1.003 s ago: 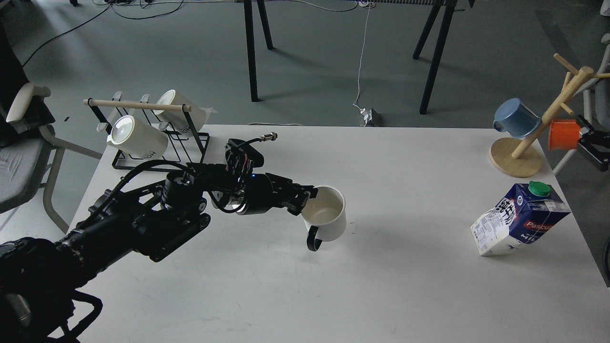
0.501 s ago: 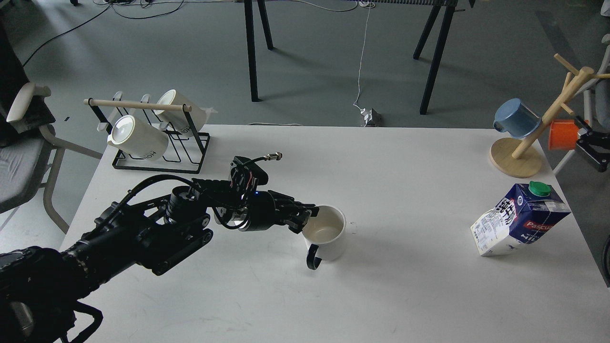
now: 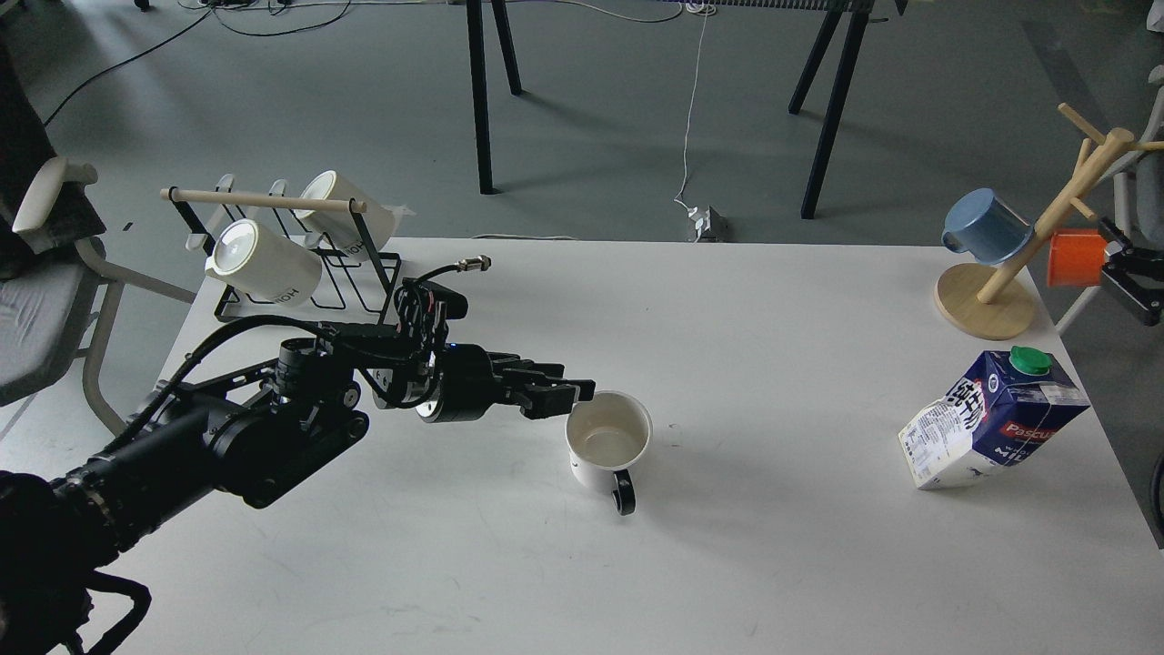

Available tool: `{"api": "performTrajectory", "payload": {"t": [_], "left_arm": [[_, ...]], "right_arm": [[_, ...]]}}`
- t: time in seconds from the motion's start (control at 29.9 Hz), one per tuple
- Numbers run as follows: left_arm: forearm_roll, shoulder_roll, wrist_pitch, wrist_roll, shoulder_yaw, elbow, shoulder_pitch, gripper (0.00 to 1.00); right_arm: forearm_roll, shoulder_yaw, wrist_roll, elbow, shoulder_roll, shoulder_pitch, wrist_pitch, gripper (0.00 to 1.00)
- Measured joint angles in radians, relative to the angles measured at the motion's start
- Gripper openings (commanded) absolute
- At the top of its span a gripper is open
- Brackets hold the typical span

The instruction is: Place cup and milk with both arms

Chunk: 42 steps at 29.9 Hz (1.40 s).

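Observation:
A white cup (image 3: pixel 607 444) with a black handle stands upright on the white table (image 3: pixel 782 564), near the middle, handle toward the front. My left gripper (image 3: pixel 571 393) sits just to the cup's upper left, its fingertips at the rim. Its jaws look parted and hold nothing. A blue and white milk carton (image 3: pixel 991 431) with a green cap stands tilted at the table's right side. My right gripper shows in part at the right edge.
A black wire rack (image 3: pixel 300 273) with two white mugs stands at the table's back left. A wooden cup tree (image 3: pixel 1018 264) with a blue and an orange cup stands at the back right. A chair stands off the left edge.
My left gripper let go of the cup's rim and drew back to the left. The cup's handle turned from front left to front right.

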Motion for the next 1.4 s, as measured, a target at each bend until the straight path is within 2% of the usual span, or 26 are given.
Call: {"api": "performTrajectory", "payload": {"t": [0.13,0.23,0.4,0.5,0.67,0.84,1.0,1.2,1.4], "left_arm": [[-0.165,0.102,-0.087,0.000,-0.069,-0.065,0.000,0.85],[-0.373,0.190,-0.111,0.000,-0.117,-0.069,0.000,0.87],[-0.760,0.339,-0.115,0.000,-0.147,-0.025,0.003,0.90],[-0.922,0.404,-0.115,0.000,-0.147,0.004,0.010,0.91],[-1.057,0.467,-0.115,0.000,-0.147,0.026,0.049,0.92],[-1.073,0.478,-0.115,0.000,-0.146,0.031,0.074,0.92],[-1.074,0.475,-0.115,0.000,-0.146,0.032,0.082,0.92],[-1.074,0.474,-0.115,0.000,-0.143,0.032,0.083,0.92],[-1.072,0.475,-0.115,0.000,-0.142,0.032,0.096,0.92]], "right_arm": [[0.009,0.008,-0.004,0.009,-0.032,0.000,0.000,0.98],[0.022,0.012,-0.025,0.012,-0.103,-0.006,0.000,0.99],[0.120,0.012,-0.155,0.000,-0.201,-0.079,0.000,0.99],[0.132,0.012,-0.192,-0.026,-0.239,-0.154,0.000,0.99],[0.160,0.008,-0.199,-0.130,-0.253,-0.285,0.000,0.99],[0.282,0.001,-0.199,-0.139,-0.206,-0.453,0.000,0.99],[0.314,-0.005,-0.199,-0.094,-0.086,-0.577,0.000,0.99],[0.314,-0.012,-0.199,0.049,0.070,-0.635,0.000,0.99],[0.315,-0.013,-0.199,0.128,0.119,-0.634,0.000,0.99]]}}
